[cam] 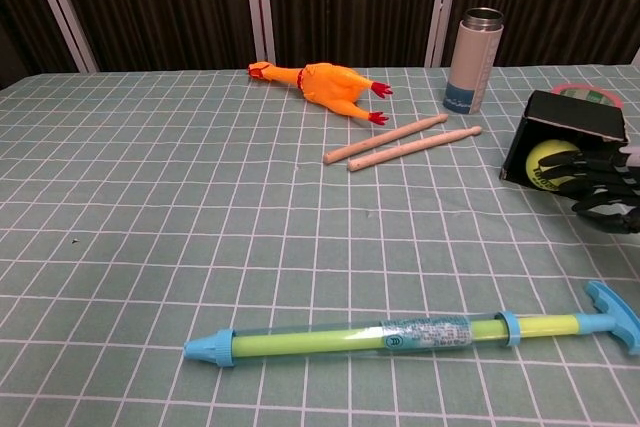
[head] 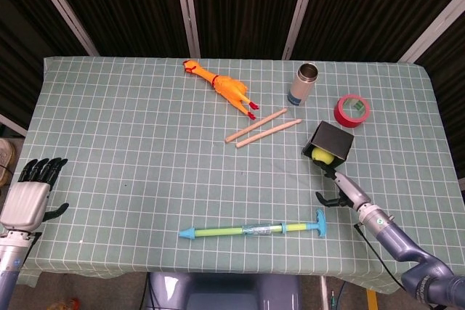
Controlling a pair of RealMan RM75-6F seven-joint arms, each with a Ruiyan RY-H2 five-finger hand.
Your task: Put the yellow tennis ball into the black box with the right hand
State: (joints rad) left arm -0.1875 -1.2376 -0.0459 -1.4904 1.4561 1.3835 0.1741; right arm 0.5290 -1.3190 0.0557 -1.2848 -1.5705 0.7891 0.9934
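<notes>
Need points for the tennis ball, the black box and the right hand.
tennis ball (cam: 546, 162): chest view, its visible yellow face inside the box opening.
black box (head: 334, 136): head view, its top panel.
right hand (cam: 604, 193): chest view, middle of the dark fingers by the box.

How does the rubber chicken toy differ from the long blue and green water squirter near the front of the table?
The orange rubber chicken toy is short and plump, lying at the table's far side; the long blue and green water squirter is slim, straight and much longer, lying near the front edge. The chicken lies slanted, the squirter nearly parallel to the edge. Both lie flat, untouched.
</notes>
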